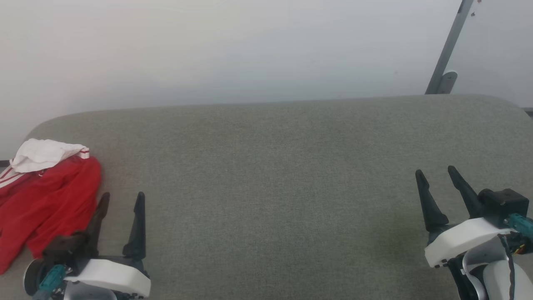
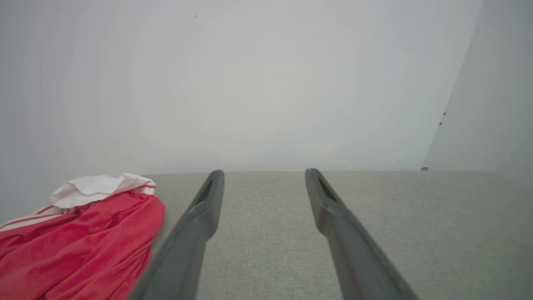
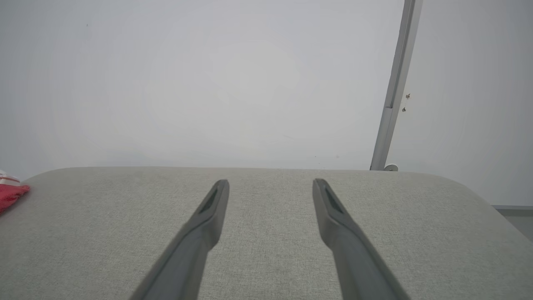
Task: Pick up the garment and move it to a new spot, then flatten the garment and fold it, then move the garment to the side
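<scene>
Ok, left to right. The garment (image 1: pixel 50 200) sits at the far left end of the table (image 1: pixel 270 166), bunched in a heap, neither flattened nor folded. Red fabric faces up over most of it. The white lining (image 1: pixel 43 154) is turned out at the far end, and a white trim band (image 1: pixel 9 178) with thin red stripes runs off the left edge of the head view, which cuts part of the heap.

Next, our left gripper (image 1: pixel 123 195). It is well above the near part of the table, its white wrist housing at the bottom edge of the head view. The fingers point away from us toward the wall (image 1: pixel 208 50) and are spread apart, with just table fabric between them. Its outer finger lies just beside the garment's right edge; it is clear of the cloth. In the left wrist view the fingers run well above the table with the red heap to their left.

Grey woven fabric covers the table between our two arms.

Our right gripper (image 1: pixel 435 170) is near the right end, well apart from the garment. Its fingers lean slightly left, point away from us, and are likewise spread, gripping nothing. The right wrist view puts them well above the table, with a sliver of red at that view's left edge and a grey metal post (image 3: pixel 393 91) rising along the wall past the table's far right corner.
</scene>
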You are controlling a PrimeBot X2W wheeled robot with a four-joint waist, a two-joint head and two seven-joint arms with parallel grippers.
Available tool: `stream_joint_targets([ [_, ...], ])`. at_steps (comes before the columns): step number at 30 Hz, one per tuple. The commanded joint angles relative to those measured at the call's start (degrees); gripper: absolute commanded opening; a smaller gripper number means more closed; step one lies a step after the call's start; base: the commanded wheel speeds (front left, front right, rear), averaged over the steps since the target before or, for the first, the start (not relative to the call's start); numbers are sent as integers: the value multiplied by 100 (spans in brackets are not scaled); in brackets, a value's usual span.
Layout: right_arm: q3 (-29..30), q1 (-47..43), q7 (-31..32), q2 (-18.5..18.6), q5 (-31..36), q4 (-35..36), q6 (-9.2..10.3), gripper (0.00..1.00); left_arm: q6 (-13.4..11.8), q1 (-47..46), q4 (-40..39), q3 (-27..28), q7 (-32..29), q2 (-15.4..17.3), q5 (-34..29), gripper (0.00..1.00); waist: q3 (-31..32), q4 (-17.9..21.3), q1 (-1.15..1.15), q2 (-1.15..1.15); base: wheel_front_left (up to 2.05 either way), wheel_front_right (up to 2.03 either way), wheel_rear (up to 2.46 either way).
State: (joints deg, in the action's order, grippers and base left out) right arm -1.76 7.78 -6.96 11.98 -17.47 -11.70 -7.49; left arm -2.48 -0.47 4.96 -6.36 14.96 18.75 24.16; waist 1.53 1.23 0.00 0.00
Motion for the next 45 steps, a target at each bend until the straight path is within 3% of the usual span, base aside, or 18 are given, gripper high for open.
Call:
stream_joint_targets([
  [1,1,-37,19,0,35,36,0,100,34,-81,28,50,24,21,38,100,18,-34,0,0,0,0,0],
  [13,-238,-98,81,77,-58,58,0,100,-108,-43,150,286,29,5,138,100,208,-516,0,0,0,0,0],
  [33,-1194,226,-4,-76,-304,-250,1,100,-503,267,-87,630,-277,244,254,100,584,-2455,0,0,0,0,0],
  [45,-1253,436,-96,0,-413,-428,2,100,-513,139,-271,708,-435,262,484,100,400,-2696,0,0,0,0,0],
])
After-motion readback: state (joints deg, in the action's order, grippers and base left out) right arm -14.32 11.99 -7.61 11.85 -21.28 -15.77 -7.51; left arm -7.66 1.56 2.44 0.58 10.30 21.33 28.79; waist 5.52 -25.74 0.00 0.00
